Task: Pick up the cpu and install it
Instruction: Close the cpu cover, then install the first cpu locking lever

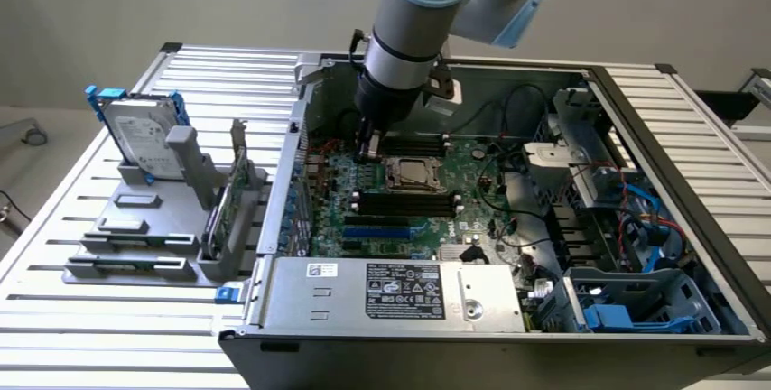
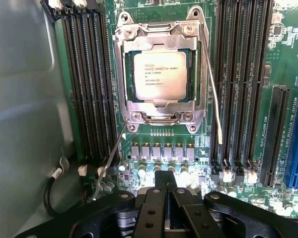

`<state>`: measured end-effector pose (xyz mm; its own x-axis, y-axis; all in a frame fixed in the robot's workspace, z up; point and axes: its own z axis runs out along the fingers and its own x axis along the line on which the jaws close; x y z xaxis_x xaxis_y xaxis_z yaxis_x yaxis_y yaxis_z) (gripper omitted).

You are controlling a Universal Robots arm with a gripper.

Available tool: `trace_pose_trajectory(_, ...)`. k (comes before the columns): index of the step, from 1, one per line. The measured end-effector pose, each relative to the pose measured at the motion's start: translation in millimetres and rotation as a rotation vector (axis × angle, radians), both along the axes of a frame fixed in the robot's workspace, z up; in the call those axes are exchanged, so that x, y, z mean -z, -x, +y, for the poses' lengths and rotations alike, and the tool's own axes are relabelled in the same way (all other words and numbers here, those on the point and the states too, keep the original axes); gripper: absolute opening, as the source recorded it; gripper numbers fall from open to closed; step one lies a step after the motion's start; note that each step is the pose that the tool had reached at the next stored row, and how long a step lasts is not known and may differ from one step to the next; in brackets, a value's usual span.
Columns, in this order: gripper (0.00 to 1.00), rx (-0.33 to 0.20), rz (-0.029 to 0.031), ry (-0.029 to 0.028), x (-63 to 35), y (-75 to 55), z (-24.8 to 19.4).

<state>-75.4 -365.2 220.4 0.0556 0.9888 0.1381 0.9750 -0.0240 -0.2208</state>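
- cpu lies flat in the socket of the green motherboard, printed side up. The metal socket frame is folded around its edges, and the board sits inside the open computer case.
- The gripper is closed with nothing between its fingers. It hovers over the board just beside the socket, clear of the chip.
- Step in hand, as I judge it: placing looks done, and the work stands at securing or checking the seat.
- Two thin wire levers run beside the frame; I cannot tell whether they are latched.
- Any further move here would call for slow, fine positioning, since memory slots crowd both sides of the socket.
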Motion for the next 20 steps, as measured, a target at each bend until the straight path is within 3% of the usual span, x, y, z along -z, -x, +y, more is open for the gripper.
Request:
trace_pose_trajectory(14, 0.11, 0.000, 0.0001, -0.0002, 0.0, 0.4, 0.0)
trace_pose_trajectory(20, 0.11, 0.044, 0.0000, -0.0321, 0.0, 4.7, 0.0)
